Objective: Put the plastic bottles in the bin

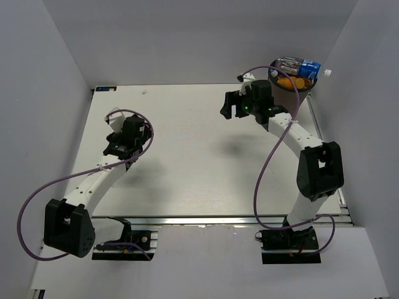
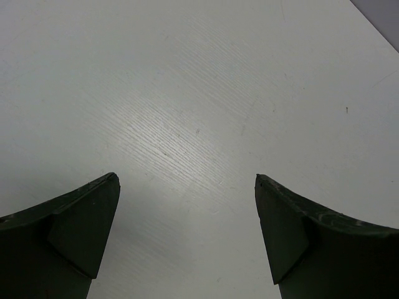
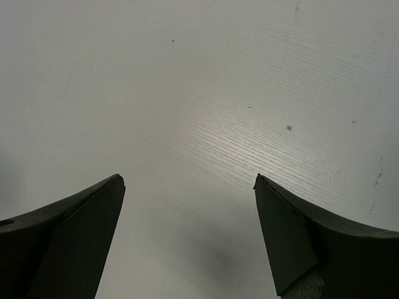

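Several plastic bottles [image 1: 294, 73] sit piled in the round bin [image 1: 300, 91] at the table's far right corner. A clear blue-labelled bottle [image 1: 300, 65] lies on its side on top of the load, spanning the opening, with its white cap [image 1: 326, 73] poking out past the rim to the right. Orange bottles [image 1: 290, 81] show beneath it inside the dark rim; how many lie below cannot be made out.

Just beside the bin, on its left, the right gripper [image 1: 230, 107] hangs over the white table [image 1: 187, 156], its jaws spread wide with nothing between them. The right wrist view shows only bare tabletop between the two dark fingers [image 3: 75, 237].

Well apart from the bin, over the left half of the table, the left gripper [image 1: 115, 148] also stands wide apart and empty, its fingers [image 2: 81, 230] framing plain white board.

Purple cables [image 1: 265, 168] loop from both arms. Pale grey walls [image 1: 187, 37] close in the table on three sides.
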`<action>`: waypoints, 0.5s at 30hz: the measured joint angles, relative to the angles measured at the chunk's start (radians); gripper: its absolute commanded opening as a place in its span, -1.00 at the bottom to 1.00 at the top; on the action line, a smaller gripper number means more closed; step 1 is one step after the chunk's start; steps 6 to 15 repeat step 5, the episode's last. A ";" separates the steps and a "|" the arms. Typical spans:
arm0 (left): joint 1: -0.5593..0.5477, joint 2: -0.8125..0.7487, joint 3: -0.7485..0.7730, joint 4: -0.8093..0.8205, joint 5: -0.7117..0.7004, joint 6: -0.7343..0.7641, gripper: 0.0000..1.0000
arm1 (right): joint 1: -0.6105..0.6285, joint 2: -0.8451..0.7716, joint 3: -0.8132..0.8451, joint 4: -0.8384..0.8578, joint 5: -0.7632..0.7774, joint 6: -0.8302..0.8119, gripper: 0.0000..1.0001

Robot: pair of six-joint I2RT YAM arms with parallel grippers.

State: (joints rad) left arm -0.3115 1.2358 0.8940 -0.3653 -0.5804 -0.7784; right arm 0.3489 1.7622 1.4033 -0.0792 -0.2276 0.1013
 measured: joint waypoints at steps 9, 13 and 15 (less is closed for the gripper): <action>0.000 -0.022 -0.017 0.000 0.001 -0.017 0.96 | 0.000 -0.008 -0.014 0.005 0.031 -0.004 0.79; 0.000 -0.022 -0.017 0.000 0.001 -0.017 0.96 | 0.000 -0.008 -0.014 0.005 0.031 -0.004 0.79; 0.000 -0.022 -0.017 0.000 0.001 -0.017 0.96 | 0.000 -0.008 -0.014 0.005 0.031 -0.004 0.79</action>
